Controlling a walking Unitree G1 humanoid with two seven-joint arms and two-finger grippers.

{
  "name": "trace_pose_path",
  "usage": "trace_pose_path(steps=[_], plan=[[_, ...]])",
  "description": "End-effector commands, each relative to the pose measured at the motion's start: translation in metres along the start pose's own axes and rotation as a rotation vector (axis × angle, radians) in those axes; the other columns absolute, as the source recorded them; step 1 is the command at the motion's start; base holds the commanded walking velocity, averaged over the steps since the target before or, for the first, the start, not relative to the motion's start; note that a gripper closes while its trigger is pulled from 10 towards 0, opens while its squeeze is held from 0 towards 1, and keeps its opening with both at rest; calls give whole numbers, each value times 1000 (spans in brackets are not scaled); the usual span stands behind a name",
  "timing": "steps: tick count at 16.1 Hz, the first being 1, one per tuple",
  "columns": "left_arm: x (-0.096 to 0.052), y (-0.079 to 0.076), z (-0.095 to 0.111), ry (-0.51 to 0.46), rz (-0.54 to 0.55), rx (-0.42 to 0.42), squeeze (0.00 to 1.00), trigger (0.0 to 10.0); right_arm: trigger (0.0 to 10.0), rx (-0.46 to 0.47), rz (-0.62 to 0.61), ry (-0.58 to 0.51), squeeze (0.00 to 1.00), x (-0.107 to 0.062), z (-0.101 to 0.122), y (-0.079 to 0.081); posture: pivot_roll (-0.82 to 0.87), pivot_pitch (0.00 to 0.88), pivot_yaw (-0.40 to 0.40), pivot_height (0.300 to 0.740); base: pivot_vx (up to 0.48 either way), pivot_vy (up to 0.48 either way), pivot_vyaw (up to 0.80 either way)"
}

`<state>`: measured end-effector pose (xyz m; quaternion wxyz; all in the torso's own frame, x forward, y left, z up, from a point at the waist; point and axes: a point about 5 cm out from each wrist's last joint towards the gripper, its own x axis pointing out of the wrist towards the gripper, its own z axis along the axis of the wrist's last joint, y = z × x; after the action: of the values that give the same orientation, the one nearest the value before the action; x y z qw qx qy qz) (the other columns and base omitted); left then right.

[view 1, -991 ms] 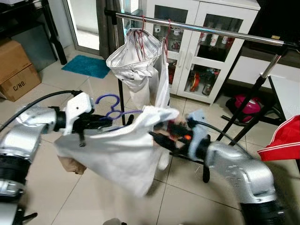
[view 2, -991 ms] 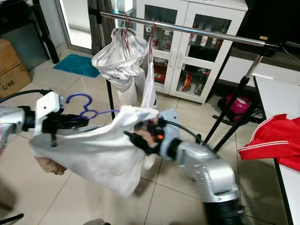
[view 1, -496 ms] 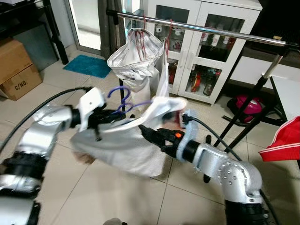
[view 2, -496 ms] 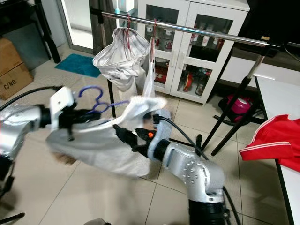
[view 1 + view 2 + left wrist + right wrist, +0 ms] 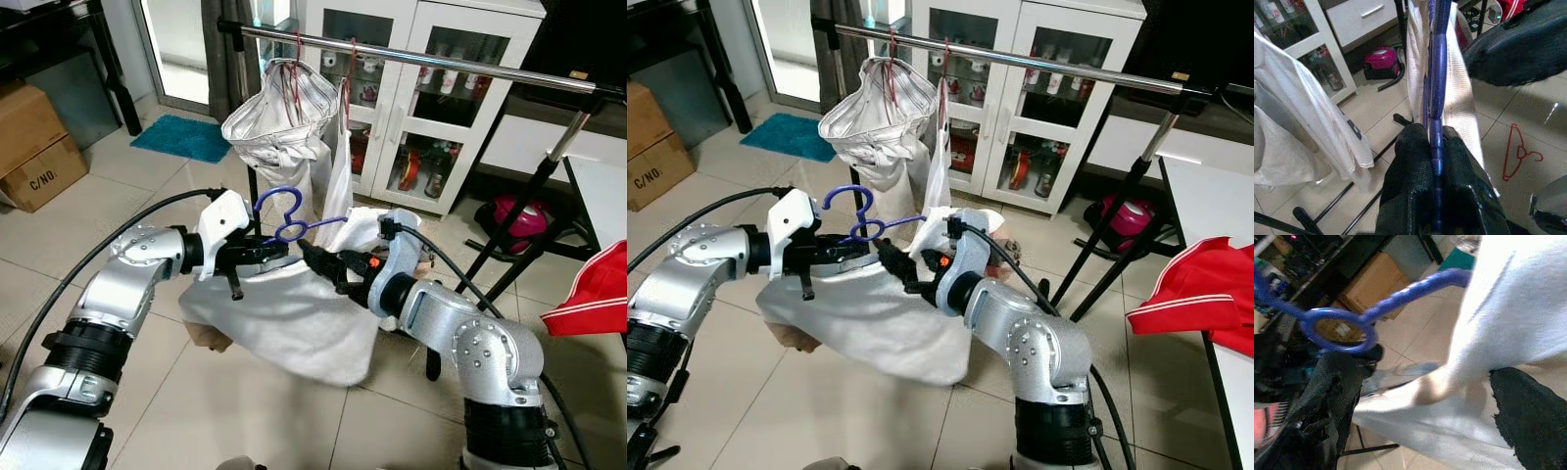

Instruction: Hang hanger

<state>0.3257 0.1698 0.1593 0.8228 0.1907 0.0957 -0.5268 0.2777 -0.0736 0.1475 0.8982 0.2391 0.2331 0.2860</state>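
From the head cameras I see my left gripper pinched tight on the blue hanger, whose hook stands up just above the fingers while its bar runs sideways toward my right gripper. A white garment drapes from the hanger and sags below both grippers. The right gripper reaches in against the cloth just beside the left one; I cannot tell how far its fingers are parted. Beyond both grippers runs the clothes rail with white clothes on red hangers. Behind it, a glass-door cabinet holds bottles and small items I can't make out. A cardboard box sits off past my left arm.

In the left wrist view the fingers are closed hard on the hanger bar, which runs straight out along them.

In the right wrist view the hanger's loop lies ahead of the fingers, white cloth between them.
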Motion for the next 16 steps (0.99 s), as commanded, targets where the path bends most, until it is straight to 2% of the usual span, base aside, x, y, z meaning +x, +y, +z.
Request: trace_pose_path(steps=[1,2,3,4,5,9,16], plan=[[1,-3,7,-20,-13,19,0,0,10000,-12,-41,-4,0,1,1,-3,-35,0,-9,740,0,0,0],[1,-4,7,-20,-16,18,0,0,10000,-12,-53,-7,0,1,1,-4,-35,0,-9,740,0,0,0],[0,-4,7,-15,-15,19,0,0,7882,-2,-81,-22,0,2,3,-8,-31,0,-12,740,0,0,0],[-2,-3,8,-14,-13,19,0,0,2706,-12,-99,-16,0,2,2,-10,-31,0,-12,740,0,0,0],[-3,-2,8,-12,-12,20,0,0,0,-29,-123,-8,0,2,1,-14,-30,0,-12,740,0,0,0],[-6,-4,10,-5,-25,23,0,0,0,-31,-167,-19,0,2,2,-22,-30,0,-14,740,0,0,0],[-7,-4,12,0,-39,24,0,0,0,-21,-164,-59,0,3,6,-25,-30,0,-9,740,0,0,0]])
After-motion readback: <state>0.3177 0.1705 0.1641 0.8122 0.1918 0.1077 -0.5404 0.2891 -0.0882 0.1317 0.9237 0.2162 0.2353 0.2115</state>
